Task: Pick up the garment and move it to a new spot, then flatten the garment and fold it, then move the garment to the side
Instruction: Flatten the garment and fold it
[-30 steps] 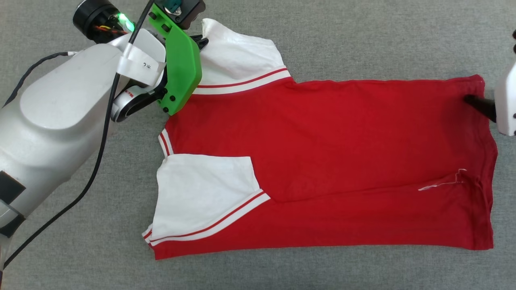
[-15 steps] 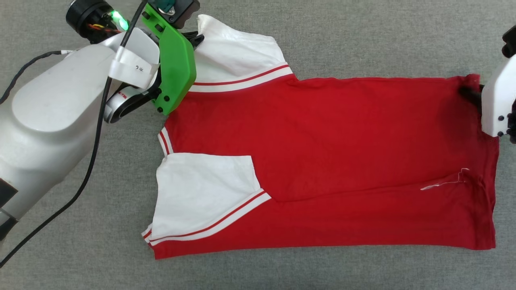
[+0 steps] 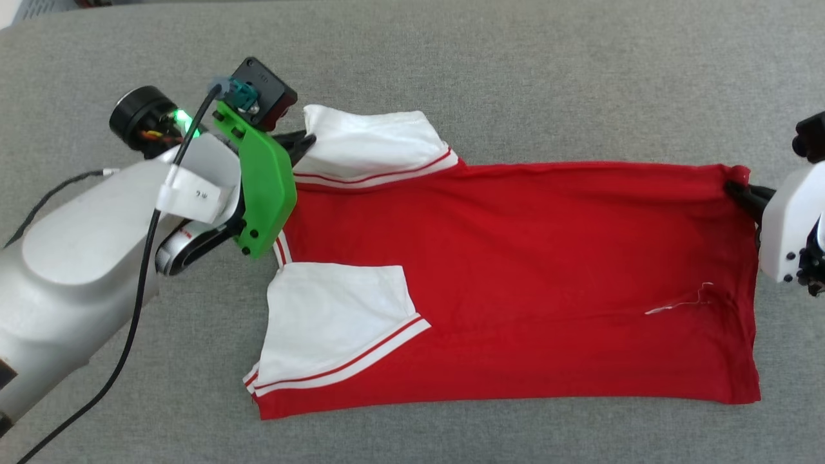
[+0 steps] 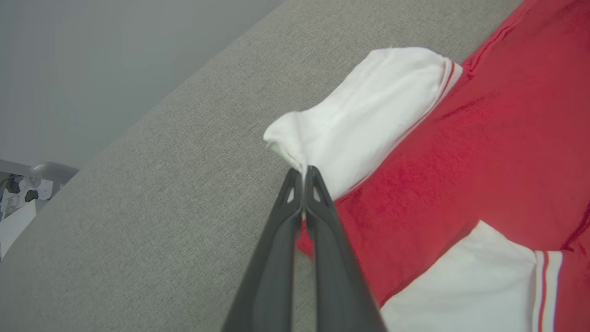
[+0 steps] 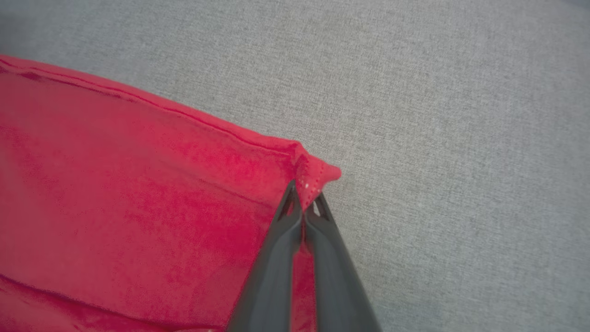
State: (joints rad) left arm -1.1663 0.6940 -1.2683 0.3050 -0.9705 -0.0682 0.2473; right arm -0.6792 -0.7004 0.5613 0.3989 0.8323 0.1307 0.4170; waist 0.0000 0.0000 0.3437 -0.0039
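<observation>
I see the shirt (image 3: 528, 258) flat on the gray cushion (image 3: 548, 77), long axis across my view, collar end left, hem right. Left gripper (image 4: 303, 174) is clenched on the shirt's far white sleeve tip, and right gripper (image 5: 305, 196) is clenched on its far hem corner. Cushion shows past every shirt edge, and a black cable (image 3: 129, 328) hangs off the collar end.

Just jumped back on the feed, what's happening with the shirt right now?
The robot has the garment laid out on the grey surface, pinched at both ends of its far edge. The left gripper is shut on the tip of the far white sleeve; the right gripper is shut on the far hem corner. The near sleeve lies folded in over the red body. Probably the next fold is coming.
</observation>
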